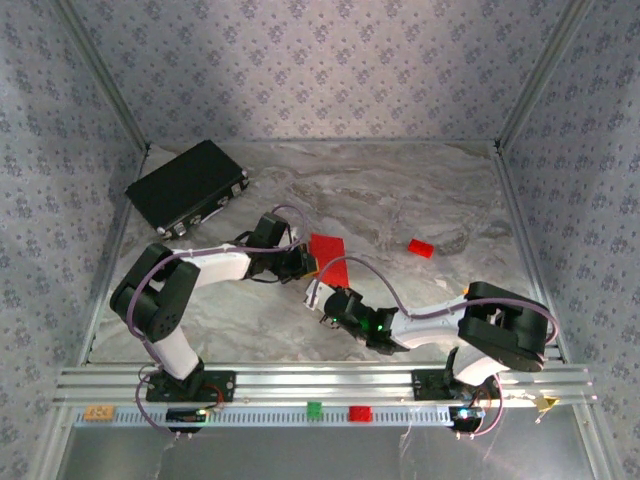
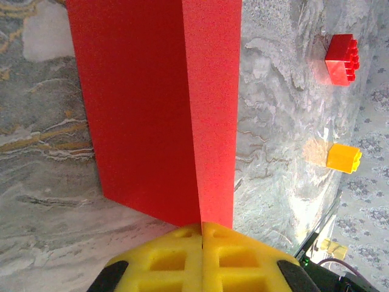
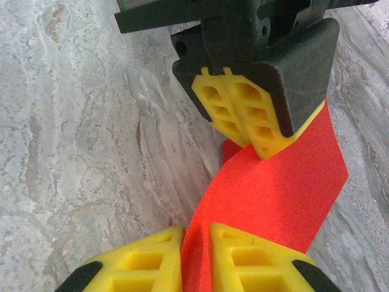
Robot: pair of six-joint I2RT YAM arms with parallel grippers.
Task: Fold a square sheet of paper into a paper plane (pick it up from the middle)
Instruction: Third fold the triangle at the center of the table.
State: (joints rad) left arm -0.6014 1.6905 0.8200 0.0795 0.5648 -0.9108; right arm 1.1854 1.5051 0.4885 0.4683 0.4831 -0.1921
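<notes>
**Operator:** Report the sheet position.

**Unit:** The square sheet of paper (image 1: pixel 328 252) is near the middle of the table (image 1: pixel 400 190), held by my left gripper. It is creased. In the left wrist view two red panels meet along one straight fold, and their outer edges run clean.

**Operator:** Gripper status?

**Unit:** My left gripper (image 2: pixel 202 226) is pressed fully together on the near end of the fold. My right gripper (image 3: pixel 196 243) is closing on a lower edge, with a pad on each side of the paper. The two grippers are close but apart.

**Operator:** Clearance?

**Unit:** Open marble lies left of the sheet and beyond it. The red block (image 1: pixel 421 247) lies to the right, well apart, with a yellow block (image 2: pixel 343 158) near it. The black box (image 1: pixel 190 187) occupies the far-left corner.
</notes>
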